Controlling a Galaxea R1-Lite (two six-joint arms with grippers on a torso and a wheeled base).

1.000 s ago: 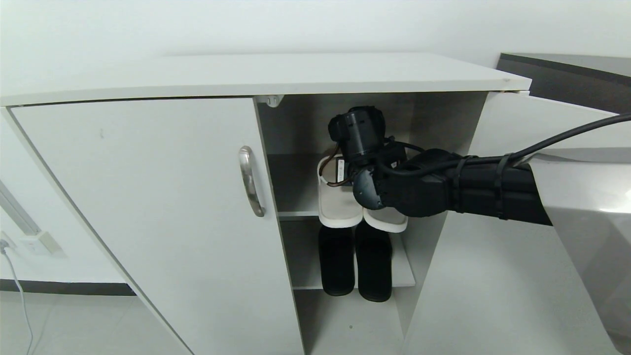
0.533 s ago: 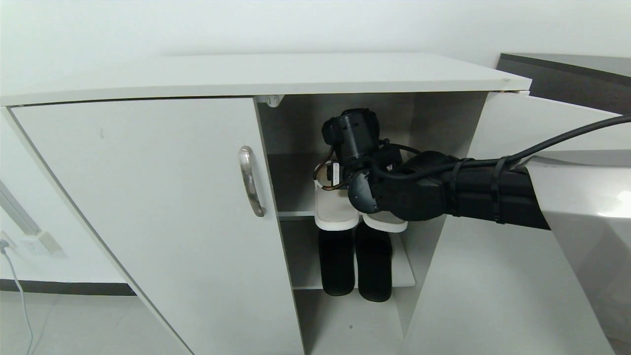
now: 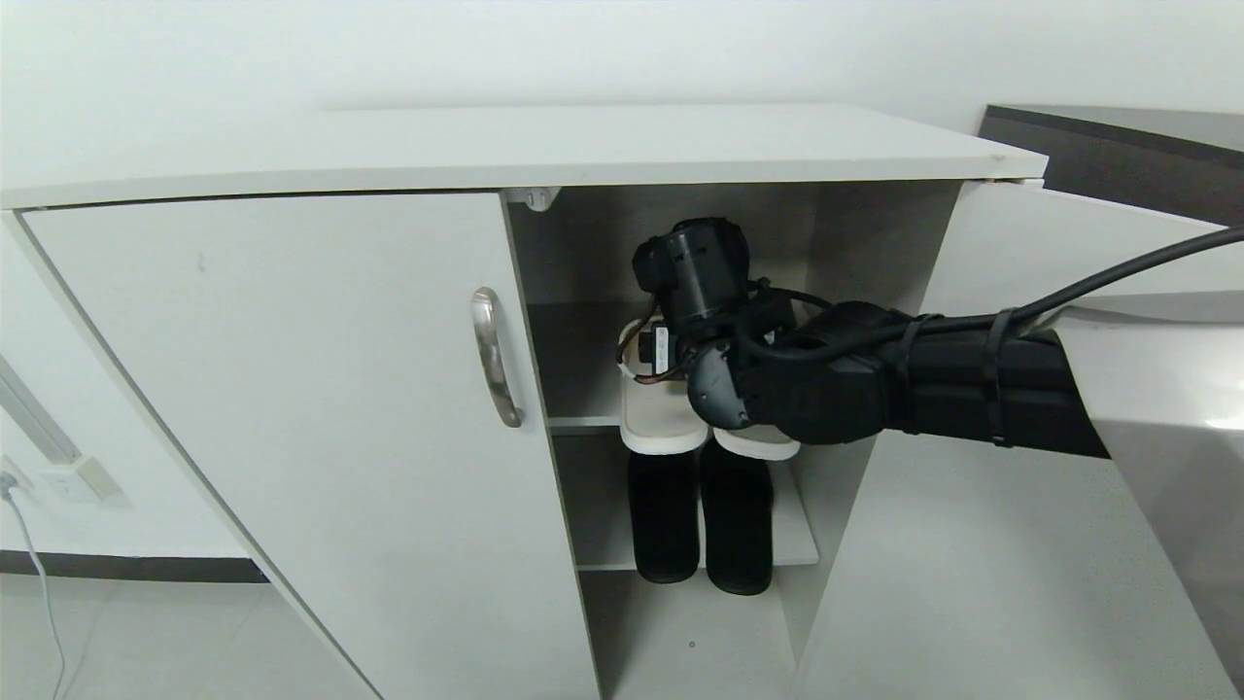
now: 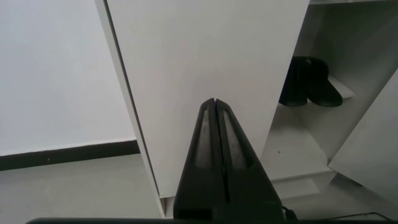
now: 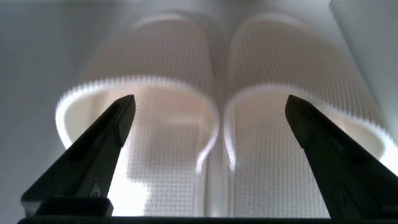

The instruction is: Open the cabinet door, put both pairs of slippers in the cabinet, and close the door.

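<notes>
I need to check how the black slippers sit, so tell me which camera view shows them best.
The head view: the black slippers lie side by side on the lower shelf, seen from the front. The left wrist view catches them farther off, from the side. The right wrist view faces the white slippers.

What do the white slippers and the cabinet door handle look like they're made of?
White slippers: probably soft fabric, matte, with a waffle-like woven texture and ribbed edging. Door handle: likely brushed metal, silvery with a soft sheen.
</notes>
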